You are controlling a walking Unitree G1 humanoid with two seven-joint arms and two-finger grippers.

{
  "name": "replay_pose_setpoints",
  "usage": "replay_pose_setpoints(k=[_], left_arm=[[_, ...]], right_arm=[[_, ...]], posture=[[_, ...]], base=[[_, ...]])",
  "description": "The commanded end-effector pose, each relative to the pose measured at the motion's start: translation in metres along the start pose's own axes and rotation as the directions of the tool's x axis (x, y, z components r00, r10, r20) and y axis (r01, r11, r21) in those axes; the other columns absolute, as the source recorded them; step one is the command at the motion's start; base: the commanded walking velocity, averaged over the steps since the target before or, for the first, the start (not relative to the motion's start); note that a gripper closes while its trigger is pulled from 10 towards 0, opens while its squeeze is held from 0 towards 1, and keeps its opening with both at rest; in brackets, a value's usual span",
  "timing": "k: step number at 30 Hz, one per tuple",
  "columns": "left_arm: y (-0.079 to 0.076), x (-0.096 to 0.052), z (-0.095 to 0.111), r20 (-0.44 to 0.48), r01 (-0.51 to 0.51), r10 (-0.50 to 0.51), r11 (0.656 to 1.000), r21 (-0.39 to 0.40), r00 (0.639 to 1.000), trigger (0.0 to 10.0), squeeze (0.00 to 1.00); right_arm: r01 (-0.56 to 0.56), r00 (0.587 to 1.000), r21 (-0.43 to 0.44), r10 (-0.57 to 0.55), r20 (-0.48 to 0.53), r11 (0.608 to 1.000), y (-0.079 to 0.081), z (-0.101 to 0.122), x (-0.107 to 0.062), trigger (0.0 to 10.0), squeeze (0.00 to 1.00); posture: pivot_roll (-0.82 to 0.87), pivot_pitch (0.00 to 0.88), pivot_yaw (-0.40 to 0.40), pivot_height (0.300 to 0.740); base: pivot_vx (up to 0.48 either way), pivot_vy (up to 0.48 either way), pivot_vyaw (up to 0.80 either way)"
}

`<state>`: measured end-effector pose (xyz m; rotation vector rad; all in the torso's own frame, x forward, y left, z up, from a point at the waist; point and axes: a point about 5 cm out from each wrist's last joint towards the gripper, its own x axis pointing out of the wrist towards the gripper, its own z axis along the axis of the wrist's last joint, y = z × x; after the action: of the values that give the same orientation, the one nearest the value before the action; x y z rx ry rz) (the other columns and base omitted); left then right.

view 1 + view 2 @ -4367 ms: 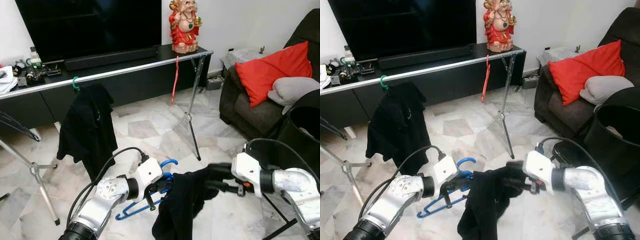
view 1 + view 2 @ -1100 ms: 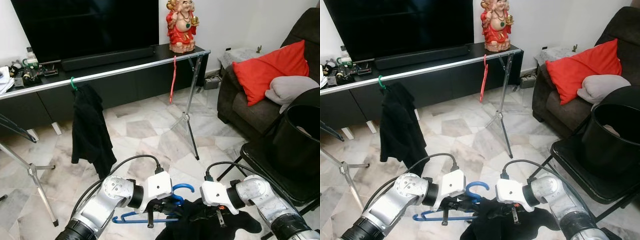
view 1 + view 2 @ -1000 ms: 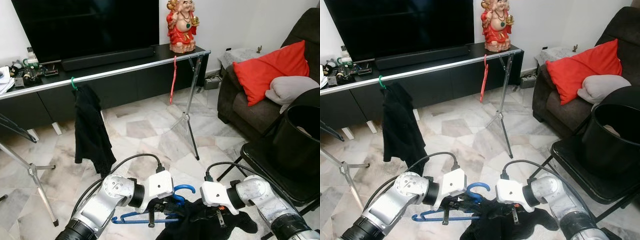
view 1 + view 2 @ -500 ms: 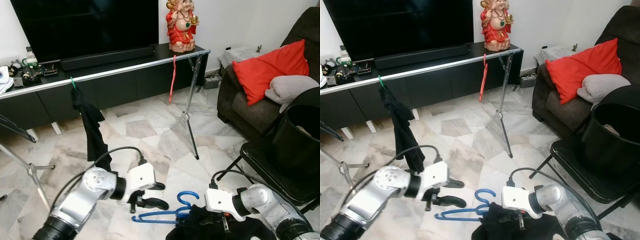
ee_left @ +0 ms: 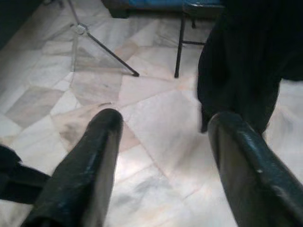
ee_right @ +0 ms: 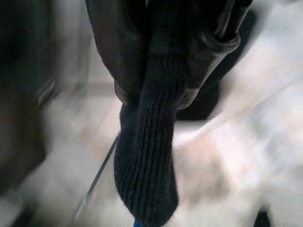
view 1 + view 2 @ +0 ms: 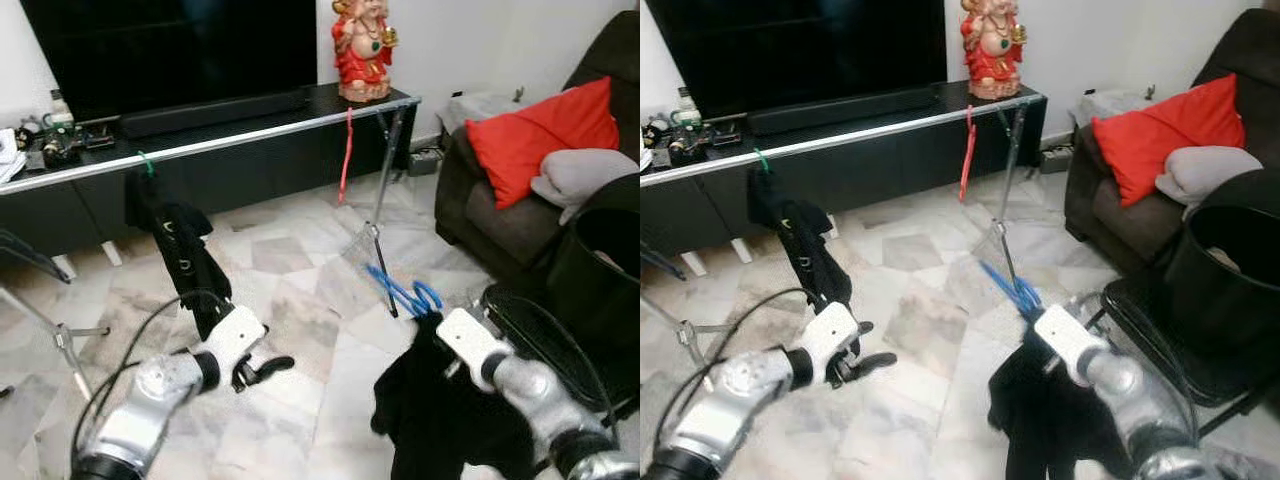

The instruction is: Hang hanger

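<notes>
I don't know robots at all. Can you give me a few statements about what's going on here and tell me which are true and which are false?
1. The right pincer grips a dark garment with a blue hanger in it. True.
2. The left pincer holds the blue hanger. False: it is open and empty, above the floor.
3. A black garment hangs from a green hook on the rail. True.
4. The cushion on the sofa is blue. False: it is red.
5. A red hanger hangs near the rail's right end. True.
</notes>
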<state>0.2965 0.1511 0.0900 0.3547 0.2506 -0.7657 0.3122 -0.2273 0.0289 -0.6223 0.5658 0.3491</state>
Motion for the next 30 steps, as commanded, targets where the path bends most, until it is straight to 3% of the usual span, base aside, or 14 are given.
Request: replay_pose_setpoints(k=[1, 3, 4, 7, 9, 11, 14, 15, 19, 21, 24, 25, 28, 30], left_arm=[[-0.011, 0.002, -0.003, -0.002, 0.007, -0.007, 1.000, -0.028, 1.000, 10.0, 1.00], [-0.016, 0.003, -0.004, 0.001, 0.013, -0.013, 0.999, -0.036, 1.000, 10.0, 1.00], [-0.017, 0.003, -0.005, 0.001, 0.013, -0.013, 0.999, -0.037, 1.000, 10.0, 1.00], [-0.017, 0.005, -0.006, 0.003, 0.005, -0.005, 0.999, -0.036, 1.000, 10.0, 1.00], [-0.017, 0.005, -0.006, 0.003, -0.001, 0.001, 0.999, -0.036, 1.000, 10.0, 1.00], [-0.017, 0.005, -0.007, 0.003, -0.008, 0.008, 0.999, -0.034, 1.000, 10.0, 1.00], [-0.016, 0.005, -0.005, 0.004, -0.020, 0.020, 0.999, -0.029, 1.000, 10.0, 0.91], [-0.016, 0.005, -0.005, 0.004, -0.020, 0.020, 0.999, -0.029, 1.000, 10.0, 0.91], [-0.014, 0.005, -0.005, 0.007, -0.043, 0.043, 0.999, -0.023, 0.999, 10.0, 0.78], [-0.014, 0.004, -0.005, 0.007, -0.047, 0.047, 0.999, -0.023, 0.999, 10.0, 0.78], [-0.013, 0.004, -0.005, 0.005, -0.056, 0.056, 0.998, -0.024, 0.998, 10.0, 0.61], [-0.013, 0.004, -0.005, 0.004, -0.056, 0.057, 0.998, -0.024, 0.998, 10.0, 0.43], [-0.014, 0.004, -0.005, 0.002, -0.051, 0.051, 0.998, -0.024, 0.999, 10.0, 0.33], [-0.014, 0.004, -0.005, 0.002, -0.049, 0.049, 0.998, -0.024, 0.999, 10.0, 0.33]], right_arm=[[-0.001, 0.947, 0.326, 0.106, -0.303, 0.945, 0.063, -0.077, -0.015, 0.0, 0.00], [0.017, 0.918, 0.449, 0.164, -0.361, 0.893, 0.087, -0.094, -0.023, 0.0, 0.00], [0.075, 0.899, 0.570, 0.192, -0.394, 0.818, 0.103, -0.104, -0.028, 0.0, 0.00], [0.142, 0.884, 0.664, 0.207, -0.418, 0.734, 0.117, -0.108, -0.031, 0.0, 0.00], [0.151, 0.879, 0.661, 0.206, -0.429, 0.735, 0.120, -0.107, -0.030, 0.0, 0.00], [0.183, 0.897, 0.625, 0.131, -0.421, 0.759, 0.108, -0.097, -0.023, 0.0, 0.00], [0.326, 0.933, 0.553, -0.166, -0.319, 0.767, 0.051, -0.063, -0.008, 0.0, 0.00], [0.326, 0.933, 0.553, -0.166, -0.319, 0.767, 0.051, -0.063, -0.008, 0.0, 0.00], [0.532, 0.842, 0.530, -0.476, -0.252, 0.660, -0.009, -0.038, -0.012, 0.0, 0.00], [0.557, 0.824, 0.523, -0.509, -0.249, 0.646, -0.015, -0.037, -0.014, 0.0, 0.00], [0.519, 0.854, 0.504, -0.443, -0.274, 0.690, -0.002, -0.045, -0.012, 0.0, 0.00], [0.435, 0.893, 0.494, -0.293, -0.341, 0.752, 0.023, -0.059, -0.011, 0.0, 0.00], [0.210, 0.893, 0.501, 0.043, -0.448, 0.840, 0.086, -0.088, -0.018, 0.0, 0.00], [0.178, 0.885, 0.490, 0.079, -0.460, 0.853, 0.096, -0.093, -0.020, 0.0, 0.00]], posture=[[0.06, 0.030, -0.004, 0.740], [0.06, 0.025, -0.004, 0.740], [0.06, 0.025, -0.004, 0.740], [0.06, 0.025, -0.004, 0.740], [0.07, 0.018, 0.003, 0.740], [0.06, 0.017, 0.006, 0.740], [0.06, 0.024, 0.005, 0.740], [0.06, 0.024, 0.005, 0.740], [0.07, 0.038, 0.007, 0.740], [0.07, 0.038, 0.007, 0.740], [0.07, 0.045, 0.007, 0.740], [0.07, 0.049, 0.008, 0.740], [0.07, 0.055, 0.008, 0.740], [0.08, 0.056, 0.010, 0.740]], base=[[0.000, 0.000, 0.00], [0.000, 0.000, 0.00], [0.000, 0.000, 0.00], [0.000, 0.000, 0.00], [0.000, 0.000, 0.00], [0.000, 0.000, 0.00], [0.000, 0.000, 0.00], [0.000, 0.000, 0.00], [0.000, 0.000, 0.00], [0.000, 0.000, 0.00], [0.000, 0.000, 0.00], [0.000, 0.000, 0.00], [0.000, 0.000, 0.00], [0.000, 0.000, 0.00]])
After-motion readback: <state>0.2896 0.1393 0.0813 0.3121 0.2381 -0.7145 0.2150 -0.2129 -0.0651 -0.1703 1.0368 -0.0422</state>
